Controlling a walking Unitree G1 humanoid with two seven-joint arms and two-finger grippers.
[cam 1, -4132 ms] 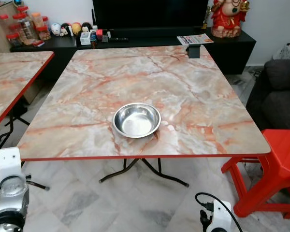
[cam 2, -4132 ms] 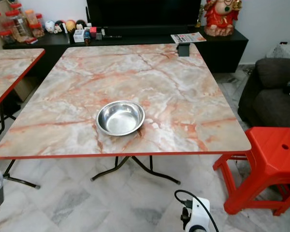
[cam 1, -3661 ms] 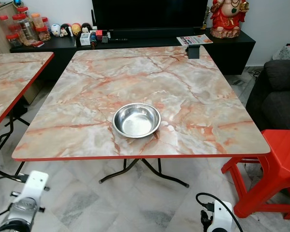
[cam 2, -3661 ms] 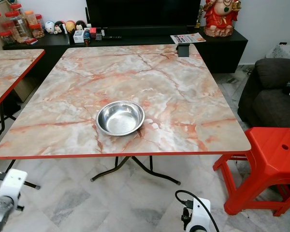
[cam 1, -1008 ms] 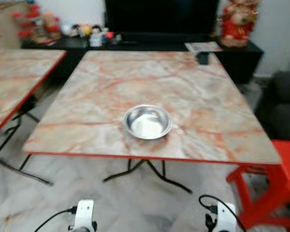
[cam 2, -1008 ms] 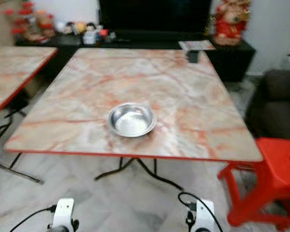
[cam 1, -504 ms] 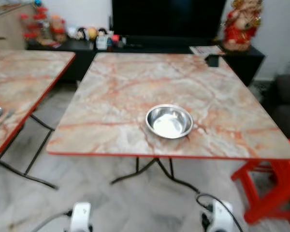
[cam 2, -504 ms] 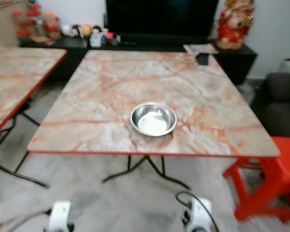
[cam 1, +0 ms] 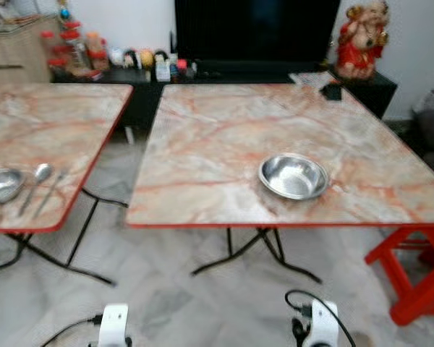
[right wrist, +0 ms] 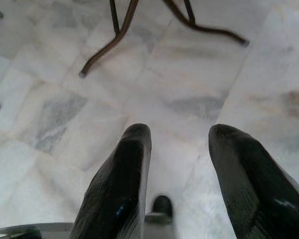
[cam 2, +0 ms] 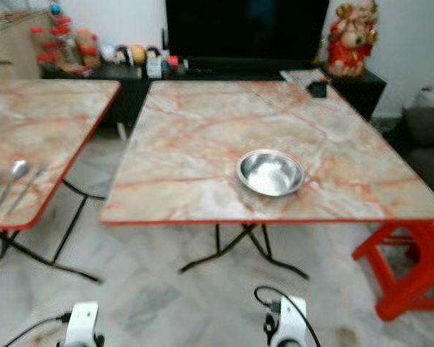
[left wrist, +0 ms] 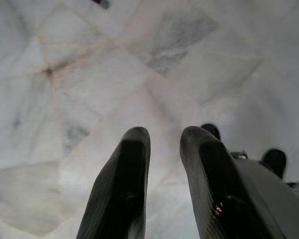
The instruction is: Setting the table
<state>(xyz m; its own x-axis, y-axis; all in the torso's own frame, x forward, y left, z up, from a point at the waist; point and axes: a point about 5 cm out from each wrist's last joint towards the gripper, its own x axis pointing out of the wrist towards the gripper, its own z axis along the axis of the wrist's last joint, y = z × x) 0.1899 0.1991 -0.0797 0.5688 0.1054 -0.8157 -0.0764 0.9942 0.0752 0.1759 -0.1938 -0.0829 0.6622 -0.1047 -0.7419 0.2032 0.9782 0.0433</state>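
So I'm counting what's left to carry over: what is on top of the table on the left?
On the left table, near its front edge, lie a steel bowl, a spoon and a thin utensil too blurred to name. The picture's edge cuts the table off, so anything further left is unseen.

Both arms hang low and moving. The left gripper (left wrist: 162, 137) holds its fingers slightly parted; the right gripper (right wrist: 179, 134) has its fingers spread wide, holding nothing.

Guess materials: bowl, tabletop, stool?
Bowl: looks like polished steel, silvery with bright reflections inside. Tabletop: marble-pattern surface with a thin red edge on folding metal legs, so probably laminate, not stone. Stool: uniform glossy red, likely moulded plastic.
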